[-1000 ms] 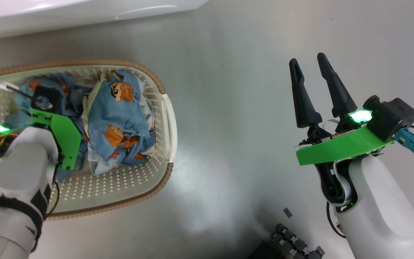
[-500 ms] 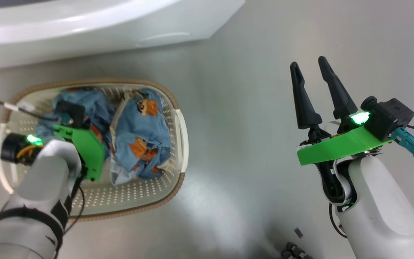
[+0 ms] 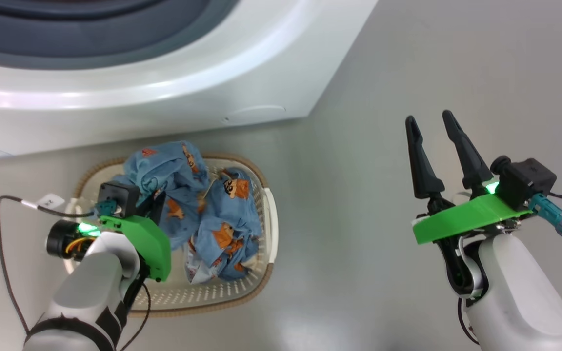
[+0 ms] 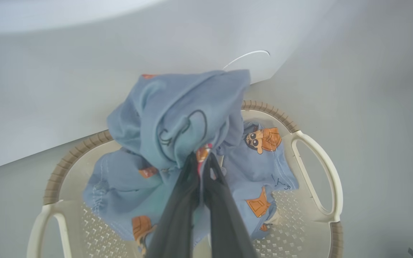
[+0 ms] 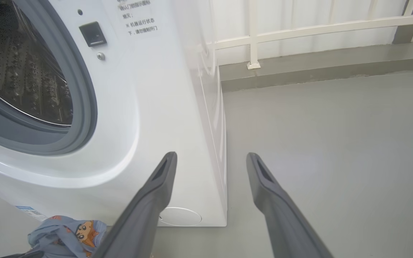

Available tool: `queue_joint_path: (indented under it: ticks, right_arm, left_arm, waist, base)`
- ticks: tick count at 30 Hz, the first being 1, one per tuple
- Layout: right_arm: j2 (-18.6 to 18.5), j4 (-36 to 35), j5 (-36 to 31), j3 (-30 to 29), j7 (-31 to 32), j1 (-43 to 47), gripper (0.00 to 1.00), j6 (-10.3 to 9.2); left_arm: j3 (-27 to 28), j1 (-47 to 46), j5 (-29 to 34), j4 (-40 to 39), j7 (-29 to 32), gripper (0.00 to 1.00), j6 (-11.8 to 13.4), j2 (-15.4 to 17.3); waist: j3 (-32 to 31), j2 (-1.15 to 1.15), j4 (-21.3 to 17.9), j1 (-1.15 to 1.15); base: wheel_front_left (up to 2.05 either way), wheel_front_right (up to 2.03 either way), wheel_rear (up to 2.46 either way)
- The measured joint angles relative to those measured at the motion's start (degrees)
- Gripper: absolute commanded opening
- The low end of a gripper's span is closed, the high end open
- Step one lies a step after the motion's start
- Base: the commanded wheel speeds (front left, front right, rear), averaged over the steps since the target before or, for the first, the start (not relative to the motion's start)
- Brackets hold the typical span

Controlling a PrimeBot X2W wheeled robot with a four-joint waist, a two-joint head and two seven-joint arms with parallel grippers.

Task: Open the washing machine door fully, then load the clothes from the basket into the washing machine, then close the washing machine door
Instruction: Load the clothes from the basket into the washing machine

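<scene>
Looks like the loading step, with the first of the clothes [image 4: 177, 111] raised above the basket [image 4: 268, 109]. Grips that bunched light blue garment with the left gripper [image 4: 202, 159], fingers pressed almost together on a fold of fabric. Cannot tell whether its lowest folds hang clear of the basket or rest inside. Leaves a second garment [image 3: 227, 234] of the same cartoon print lying in the basket, towards its right end near the handle. Holds the right gripper [image 3: 429, 117] spread wide and empty over bare floor [image 3: 349, 195], well apart from the basket. Places the basket on the floor just in front of the washing machine [image 3: 203, 87], near its right front corner and the round service flap [image 5: 179, 216]. Shows, in the right wrist view, the steel drum [image 5: 23, 79] and grey gasket [image 5: 84, 96] uncovered, so the opening step seems done. Calls next for lifting the garment clear of the rim, carrying it up and forward to the drum mouth, pushing it past the gasket, and only then parting the fingers. Needs care that trailing fabric neither snags the rim nor drapes over the gasket lip.
</scene>
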Motion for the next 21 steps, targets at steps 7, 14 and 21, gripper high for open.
queue_joint_path:
  ticks: [7,14,21]
  right_arm:
    - [-0.03,1.35,-0.77,-1.30,0.01,2.76,1.00,0.00]
    - [-1.33,2.14,-0.81,-1.98,0.01,4.76,1.00,0.00]
    - [-3.00,2.93,-0.04,-2.34,0.01,7.03,1.00,0.00]
  left_arm:
    - [1.67,2.51,-0.03,-6.99,-0.51,0.00,0.02,0.00]
    - [6.20,9.37,-0.02,-20.42,-0.52,0.00,-0.52,0.48]
    - [10.53,16.57,0.73,-31.38,-0.52,0.00,1.34,1.34]
  waist:
    - [-5.22,0.00,2.27,0.00]
    - [-10.32,0.00,4.50,0.01]
    - [-15.65,0.00,6.36,0.00]
  base:
    - [0.00,0.00,0.00]
    - [0.00,0.00,0.00]
    - [0.00,0.00,0.00]
